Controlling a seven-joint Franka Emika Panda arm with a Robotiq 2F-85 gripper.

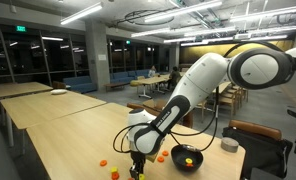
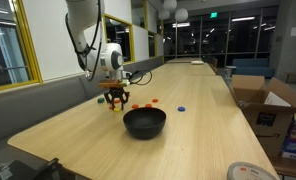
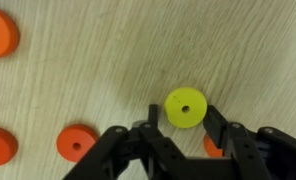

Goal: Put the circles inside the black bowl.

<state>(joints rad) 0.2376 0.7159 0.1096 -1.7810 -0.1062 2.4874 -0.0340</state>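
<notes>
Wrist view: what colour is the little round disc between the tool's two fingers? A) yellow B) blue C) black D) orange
A: the small flat yellow disc with a hole in it lies between the two fingers of the tool, while the orange discs lie off to the side.

A long table of light wood [image 2: 203, 110] runs deep into the room, and its fine grain fills the wrist view. In an exterior view a small grey roll lies near the table's edge, and a brown chair [image 1: 256, 128] is just beside it. A white plate [image 1: 58, 91] lies on another table, well apart. Open cardboard boxes [image 2: 270, 100] stand beside the long table, and a pale flat roll [image 2: 250, 172] lies at its near end
</notes>
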